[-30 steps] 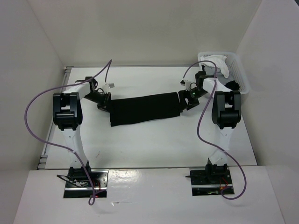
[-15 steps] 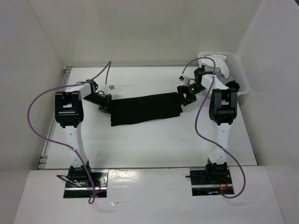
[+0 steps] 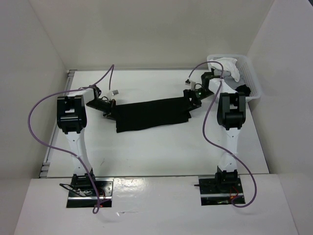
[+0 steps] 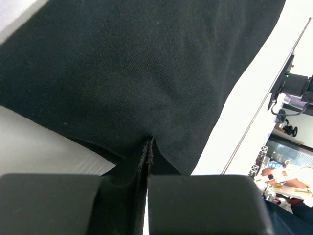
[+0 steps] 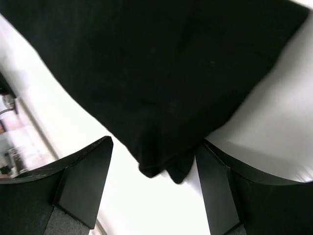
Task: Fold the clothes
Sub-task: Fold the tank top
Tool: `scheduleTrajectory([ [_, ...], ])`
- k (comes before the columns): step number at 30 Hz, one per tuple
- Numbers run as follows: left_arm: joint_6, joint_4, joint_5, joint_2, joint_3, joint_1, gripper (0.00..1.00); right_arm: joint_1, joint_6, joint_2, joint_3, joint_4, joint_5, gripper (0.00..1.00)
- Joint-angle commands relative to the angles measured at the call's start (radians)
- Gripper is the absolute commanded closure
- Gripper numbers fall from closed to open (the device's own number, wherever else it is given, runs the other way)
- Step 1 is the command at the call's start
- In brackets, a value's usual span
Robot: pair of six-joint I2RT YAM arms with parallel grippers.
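**Top view.** The top (image 3: 151, 114) lies as a long, plain black band across the far half of the table (image 3: 146, 152), rising slightly from left to right. Its right end is uneven and its left end is squarer. The left gripper (image 3: 110, 108) sits at the left end and the right gripper (image 3: 192, 98) at the right end. From here neither jaw gap can be made out. A basket (image 3: 252, 83) holding a white cloth (image 3: 230, 67) stands in the far right corner, partly behind the right arm. White walls close in the left, far and right sides. A broad stretch of table lies between the top and the arm bases.

**Left wrist.** The left gripper (image 4: 146, 178) is clamped tight, with a thin fold of the top (image 4: 146, 73) pinched between its fingers (image 4: 58, 200). The cloth is matte, fine-knit and unprinted, and it spreads away from the pinch to fill most of the frame. Its far edges are cut off at the frame's top. White table shows at lower left and along the right.

**Right wrist.** The right gripper (image 5: 152, 147) stands wide. A rounded corner of the top (image 5: 161, 73) lies between its fingers (image 5: 83, 186) and is not pinched. Whether the cloth brushes the right-hand finger cannot be told, since the picture is soft. The rest of the top runs out of frame above. White table lies on both sides of the corner.
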Motion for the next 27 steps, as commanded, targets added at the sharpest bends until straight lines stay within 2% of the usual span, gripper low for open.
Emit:
scheduleTrajectory([
  [1,0.052,0.003,-0.014,-0.009,-0.03,0.006,1.0,0.026,-0.019,0.1,-0.059,0.015,0.048,0.23],
  [8,0.083,-0.017,-0.014,-0.049,-0.079,0.006,1.0,0.026,0.0,0.15,-0.039,0.015,0.013,0.27],
  [11,0.083,-0.028,-0.014,-0.068,-0.099,0.015,1.0,0.035,0.009,0.172,-0.03,0.024,0.003,0.34],
  [14,0.083,-0.028,-0.014,-0.068,-0.099,0.026,1.0,0.054,0.009,0.186,-0.009,0.024,-0.006,0.47],
  [15,0.083,-0.028,-0.014,-0.068,-0.108,0.026,1.0,0.054,0.019,0.196,-0.009,0.024,-0.006,0.56],
  [18,0.083,-0.028,-0.014,-0.068,-0.12,0.026,1.0,0.075,0.02,0.206,0.002,0.024,0.019,0.73],
  [19,0.083,-0.028,-0.014,-0.077,-0.12,0.026,1.0,0.075,0.029,0.206,0.002,0.024,0.019,0.84],
  [22,0.092,-0.028,-0.014,-0.086,-0.129,0.026,1.0,0.075,0.029,0.181,-0.008,0.024,0.043,1.0],
  [27,0.092,-0.028,-0.002,-0.086,-0.129,0.026,1.0,0.065,0.039,0.073,-0.018,0.033,0.154,1.0],
])
